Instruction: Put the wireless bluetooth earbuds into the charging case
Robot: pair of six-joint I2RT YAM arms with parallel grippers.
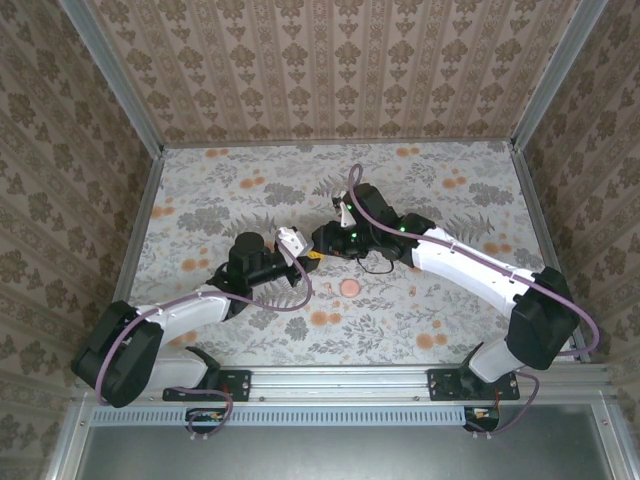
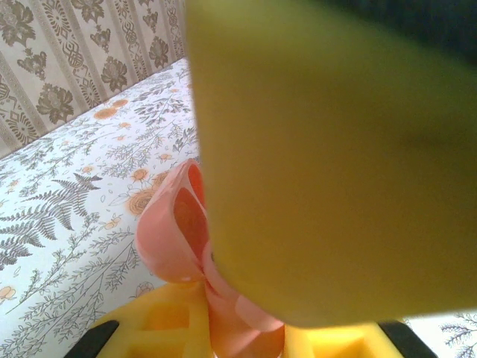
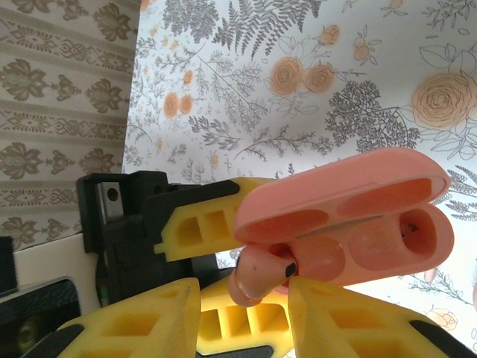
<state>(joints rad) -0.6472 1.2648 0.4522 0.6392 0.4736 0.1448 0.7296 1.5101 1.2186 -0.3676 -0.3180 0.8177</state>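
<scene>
The coral-pink charging case [image 3: 350, 212] hangs open above the table, its two sockets facing the right wrist camera. My left gripper [image 2: 238, 328] is shut on the case [image 2: 175, 231] at its hinge end, and its yellow fingers [image 3: 197, 224] show behind the case. One earbud [image 3: 257, 276] sits with its tip at the case's near socket, between the tips of my right gripper [image 3: 242, 298]. It touches the right-hand finger [image 3: 350, 321], and a gap separates it from the other finger. In the top view both grippers meet at the table's middle, the left gripper [image 1: 303, 258] beside the right gripper [image 1: 322, 242].
A flat round pink disc [image 1: 350, 287] lies on the floral table just in front of the grippers. A small coral speck [image 1: 411, 290] lies to its right; I cannot tell what it is. Patterned walls close the table on three sides.
</scene>
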